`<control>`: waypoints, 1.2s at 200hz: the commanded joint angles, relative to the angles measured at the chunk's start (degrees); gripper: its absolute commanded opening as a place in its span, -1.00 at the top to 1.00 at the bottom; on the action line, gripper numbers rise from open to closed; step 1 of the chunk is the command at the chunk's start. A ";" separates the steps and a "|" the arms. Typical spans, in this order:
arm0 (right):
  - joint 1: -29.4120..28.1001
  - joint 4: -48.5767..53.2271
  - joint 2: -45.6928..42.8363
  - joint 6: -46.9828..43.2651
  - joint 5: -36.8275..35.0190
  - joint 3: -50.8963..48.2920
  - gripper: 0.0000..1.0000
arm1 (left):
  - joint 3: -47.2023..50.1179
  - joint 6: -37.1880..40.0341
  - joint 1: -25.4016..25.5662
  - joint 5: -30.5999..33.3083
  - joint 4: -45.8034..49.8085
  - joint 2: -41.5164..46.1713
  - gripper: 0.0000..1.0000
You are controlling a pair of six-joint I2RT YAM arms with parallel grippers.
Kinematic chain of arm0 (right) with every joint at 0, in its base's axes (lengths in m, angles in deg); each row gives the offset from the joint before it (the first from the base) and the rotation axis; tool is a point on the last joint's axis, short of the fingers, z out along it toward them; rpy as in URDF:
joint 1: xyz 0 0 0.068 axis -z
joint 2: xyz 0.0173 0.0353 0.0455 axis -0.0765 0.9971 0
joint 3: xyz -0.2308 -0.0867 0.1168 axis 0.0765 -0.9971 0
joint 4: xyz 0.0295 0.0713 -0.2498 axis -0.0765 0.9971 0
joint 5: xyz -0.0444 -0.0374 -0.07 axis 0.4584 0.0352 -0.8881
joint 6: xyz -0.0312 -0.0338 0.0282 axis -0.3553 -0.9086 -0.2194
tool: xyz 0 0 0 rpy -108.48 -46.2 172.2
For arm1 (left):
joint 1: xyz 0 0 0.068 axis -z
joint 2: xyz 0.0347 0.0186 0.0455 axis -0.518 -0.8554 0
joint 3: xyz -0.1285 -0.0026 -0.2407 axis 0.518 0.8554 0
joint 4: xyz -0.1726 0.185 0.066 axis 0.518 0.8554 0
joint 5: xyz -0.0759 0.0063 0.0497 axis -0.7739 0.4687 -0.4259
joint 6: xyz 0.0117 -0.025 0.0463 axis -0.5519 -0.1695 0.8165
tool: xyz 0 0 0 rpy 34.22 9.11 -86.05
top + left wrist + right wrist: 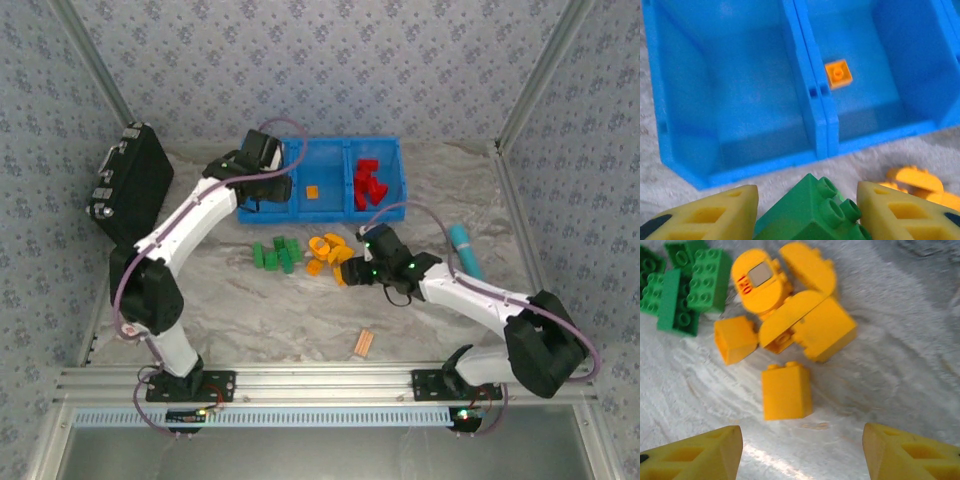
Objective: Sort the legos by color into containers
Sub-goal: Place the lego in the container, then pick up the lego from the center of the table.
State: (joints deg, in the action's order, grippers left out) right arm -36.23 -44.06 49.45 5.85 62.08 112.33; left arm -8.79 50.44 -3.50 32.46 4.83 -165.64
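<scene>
Top external: blue bin (330, 212) at the far middle of the counter (250, 310), 3 containers (322, 165) in a row; red legos (370, 185) lie in the right one, 1 orange lego (313, 193) in the middle one, and the left arm (200, 215) covers much of the left one.
Loose legos: green pile (277, 254) and orange-yellow pile (328, 252) side by side on the counter, just in front of the bin.
Around: black case (130, 183) at far left, teal cylinder (465, 250) right of the bin, striped flat piece (364, 343) alone near the front edge, well apart from the piles.
Left gripper (807, 200): clenched on a green lego (810, 215) high over the bin's left container, with no wall between them; the left wrist view shows the left container's floor.
Right gripper (802, 437): released, fingers (700, 452) wide apart, over the orange-yellow pile; the right wrist view shows 1 upright block (786, 390) nearest the fingers and a printed rounded piece (760, 282) behind it.
</scene>
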 commanded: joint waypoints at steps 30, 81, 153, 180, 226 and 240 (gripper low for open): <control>-6.17 -2.90 4.95 1.89 -5.97 1.69 -0.31 | -5.70 0.46 -5.90 -4.82 -1.42 -9.38 -0.02; -7.43 -4.64 11.10 -0.33 -9.84 2.02 -0.31 | -11.05 -2.28 -7.74 -11.05 -2.98 -17.20 -0.09; -7.14 -2.75 16.26 -3.81 -11.52 6.20 -0.31 | -13.90 -2.28 -8.79 -11.59 -2.10 -21.15 -0.27; -6.68 -2.80 17.74 -4.27 -11.26 7.16 -0.28 | -14.07 -1.97 -8.97 -11.69 -2.10 -21.04 -0.29; -5.66 -2.04 19.24 -4.39 -11.26 7.70 -0.09 | -15.42 -1.16 -8.76 -11.86 1.23 -17.24 -0.31; -5.27 -1.96 19.45 -4.52 -11.20 7.71 -0.01 | -15.00 -0.42 -8.10 -11.11 1.58 -14.31 -0.31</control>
State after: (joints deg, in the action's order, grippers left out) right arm -42.24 -47.60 68.16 2.07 52.17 118.63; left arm -21.77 48.62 -12.33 21.84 4.13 -185.57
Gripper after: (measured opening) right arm 0.530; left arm 0.657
